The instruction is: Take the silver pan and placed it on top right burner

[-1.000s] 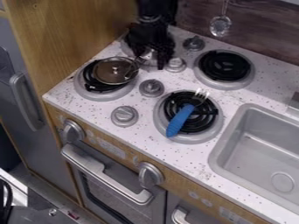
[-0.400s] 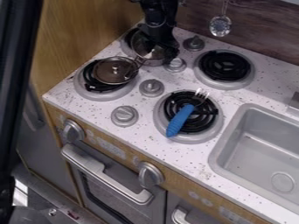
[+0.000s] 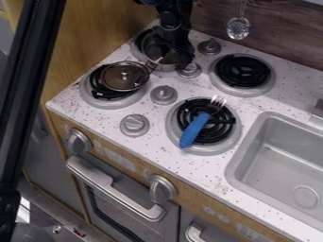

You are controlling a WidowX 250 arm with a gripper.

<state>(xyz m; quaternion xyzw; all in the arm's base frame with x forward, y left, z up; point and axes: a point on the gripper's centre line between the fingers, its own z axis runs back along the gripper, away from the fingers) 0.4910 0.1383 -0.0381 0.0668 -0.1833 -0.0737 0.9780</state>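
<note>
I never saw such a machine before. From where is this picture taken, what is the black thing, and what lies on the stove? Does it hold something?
A fixed camera looks down at a slant on a toy stove. The black thing is a robot arm; its gripper hangs over a silver pan on the back left burner. I cannot tell whether it grips the pan. A round lid sits over the front left burner, and a blue-handled fork lies on the front right one.

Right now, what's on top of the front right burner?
A blue-handled fork lies across the black coil, tines pointing toward the back. The bit directly under the fork is covered, can't see it.
</note>
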